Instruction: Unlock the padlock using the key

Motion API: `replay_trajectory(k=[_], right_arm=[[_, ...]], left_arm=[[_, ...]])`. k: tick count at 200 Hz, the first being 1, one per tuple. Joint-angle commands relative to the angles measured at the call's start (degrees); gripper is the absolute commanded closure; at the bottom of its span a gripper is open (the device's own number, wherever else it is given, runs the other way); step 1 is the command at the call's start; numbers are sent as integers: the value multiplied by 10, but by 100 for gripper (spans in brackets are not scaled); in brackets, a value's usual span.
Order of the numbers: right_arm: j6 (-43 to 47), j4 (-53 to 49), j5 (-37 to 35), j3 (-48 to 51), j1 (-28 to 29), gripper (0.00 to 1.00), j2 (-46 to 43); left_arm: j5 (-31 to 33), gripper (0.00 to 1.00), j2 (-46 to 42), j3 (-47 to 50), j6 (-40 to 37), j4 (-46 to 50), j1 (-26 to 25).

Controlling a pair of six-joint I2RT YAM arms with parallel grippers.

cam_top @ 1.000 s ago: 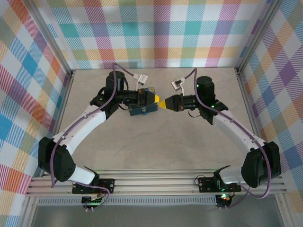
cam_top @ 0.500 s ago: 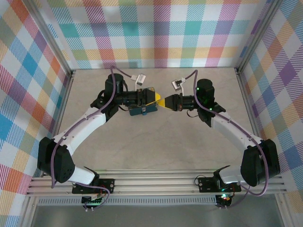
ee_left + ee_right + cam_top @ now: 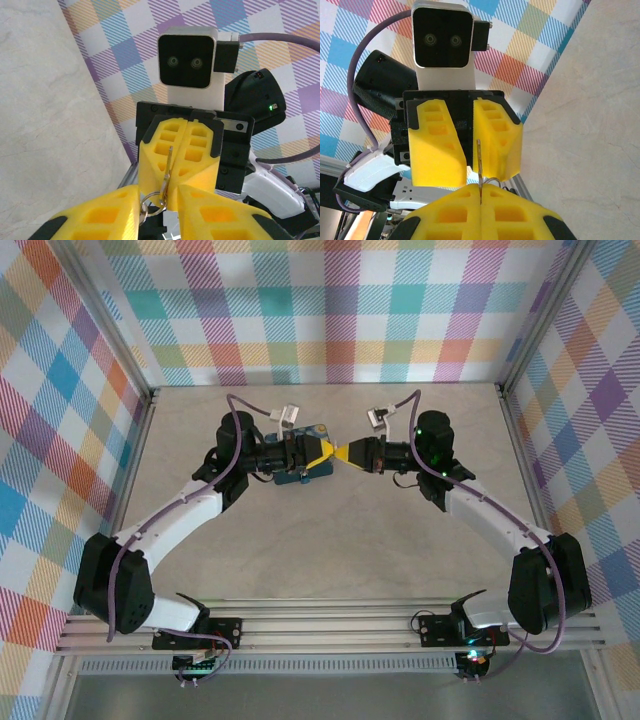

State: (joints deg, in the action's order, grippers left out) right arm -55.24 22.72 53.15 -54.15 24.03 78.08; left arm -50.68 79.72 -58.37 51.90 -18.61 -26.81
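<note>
Key (image 3: pixel 479 165), one, pinched in right jaws

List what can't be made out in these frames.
- Padlock: whereabouts unclear; top view, too small, and the left claw overlaps the blue box.
- Key: top view, too small between the claw tips.
- Key's gripped end: right wrist view, buried in the shut right claw.
</note>
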Motion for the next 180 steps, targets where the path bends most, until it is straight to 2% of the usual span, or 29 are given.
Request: replay_trajectory(k=[1,19,47,118,130,139,151,171,180], right_arm=[[-6,28,3,2,1,100,1],[-8,30,3,4,1,100,1],[-14,38,5,5,1,100,2],[-22,43,34,-4,9,100,17],[-19,34,35,-6,11,100,20],[-15,24,31,-7,11,100,21],[-3,-6,19,-12,11,100,19],[38,-102,-16,-33,11,69,14],[49,-126,-23,-41,11,65,13]], left_arm=[[-5,78,-13,-1,6,-30,-3],[-12,83,-5,-8,8,-33,-10],[-19,85,6,-11,10,-38,-17],[-27,86,27,-23,18,-61,-24],[-28,91,30,-25,13,-64,-25],[-27,100,31,-26,6,-61,-27],[-21,100,28,-25,-11,-45,-27],[2,100,19,-28,-65,24,-27],[14,100,15,-31,-92,65,-27]])
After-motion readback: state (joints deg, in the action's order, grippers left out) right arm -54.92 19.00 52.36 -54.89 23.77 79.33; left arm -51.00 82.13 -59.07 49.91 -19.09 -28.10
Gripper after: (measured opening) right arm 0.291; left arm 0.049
